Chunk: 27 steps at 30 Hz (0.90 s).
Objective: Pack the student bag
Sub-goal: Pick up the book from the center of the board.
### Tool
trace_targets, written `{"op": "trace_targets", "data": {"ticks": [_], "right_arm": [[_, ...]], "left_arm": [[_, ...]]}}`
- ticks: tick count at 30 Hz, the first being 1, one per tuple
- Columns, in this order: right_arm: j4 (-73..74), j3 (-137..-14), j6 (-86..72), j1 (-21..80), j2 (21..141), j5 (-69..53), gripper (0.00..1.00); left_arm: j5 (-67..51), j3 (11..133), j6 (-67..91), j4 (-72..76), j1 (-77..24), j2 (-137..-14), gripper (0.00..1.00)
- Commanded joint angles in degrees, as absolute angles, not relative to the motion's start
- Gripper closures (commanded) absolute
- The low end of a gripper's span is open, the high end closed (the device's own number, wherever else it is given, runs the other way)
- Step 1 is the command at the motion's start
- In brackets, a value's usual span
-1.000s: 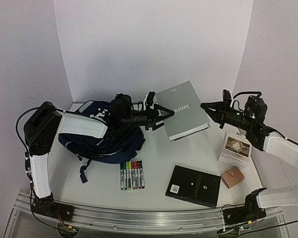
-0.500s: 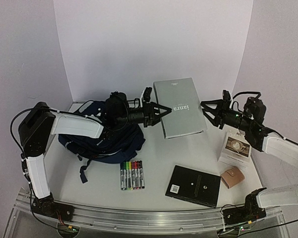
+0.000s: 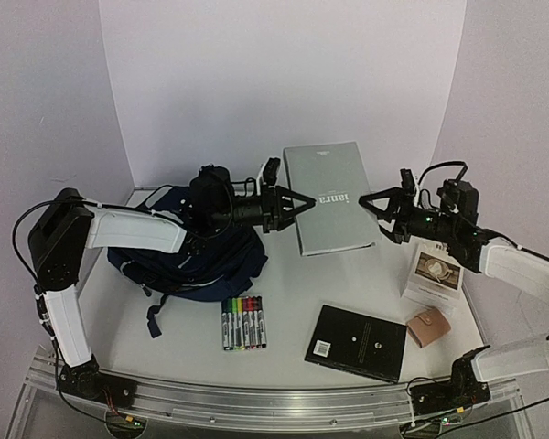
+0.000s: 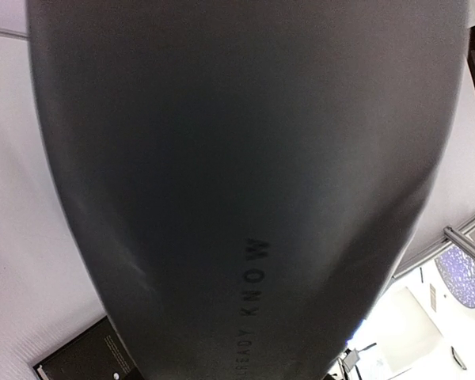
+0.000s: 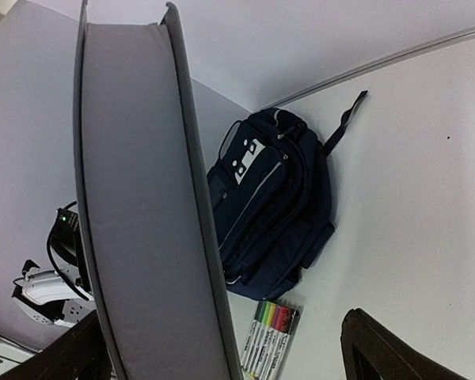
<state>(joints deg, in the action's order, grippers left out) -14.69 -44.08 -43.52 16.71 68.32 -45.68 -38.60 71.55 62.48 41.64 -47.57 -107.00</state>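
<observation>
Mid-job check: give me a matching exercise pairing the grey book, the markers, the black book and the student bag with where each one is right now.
Things:
1. grey book
2. markers
3. black book
4. student bag

Places:
A. lying slumped on the left
B. lying flat beside a tan pouch
C. held upright in the left fingers
D. lying just in front of the bag

Pairs: 1-C, 2-D, 3-B, 4-A

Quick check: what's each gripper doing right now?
Left gripper: closed on the grey book, at its left edge.
Right gripper: open at the book's right edge, holding nothing.
</observation>
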Motion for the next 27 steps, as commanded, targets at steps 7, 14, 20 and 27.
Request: {"op": "trace_targets", "data": {"ticks": [7,14,20,27], "right_arm": [[-14.81,-51.20,-38.13,17.60,69.63,-58.37,0.13],[-17.04,-52.26,-39.53,18.65,70.80,-60.90,0.34],[-18.13,-52.37,-39.62,20.96,71.07,-60.78,0.36],[-19.58,-51.33,-41.69,21.16,69.96,-56.28,0.65]], "left_arm": [[-46.00,75.92,59.50,37.25,-47.81,-104.27,0.67],[-49.07,77.71,60.20,37.18,-47.90,-105.72,0.66],[-50.59,79.80,60.96,37.64,-47.98,-107.48,0.66],[-47.96,78.71,57.13,33.05,-47.93,-105.91,0.55]]}}
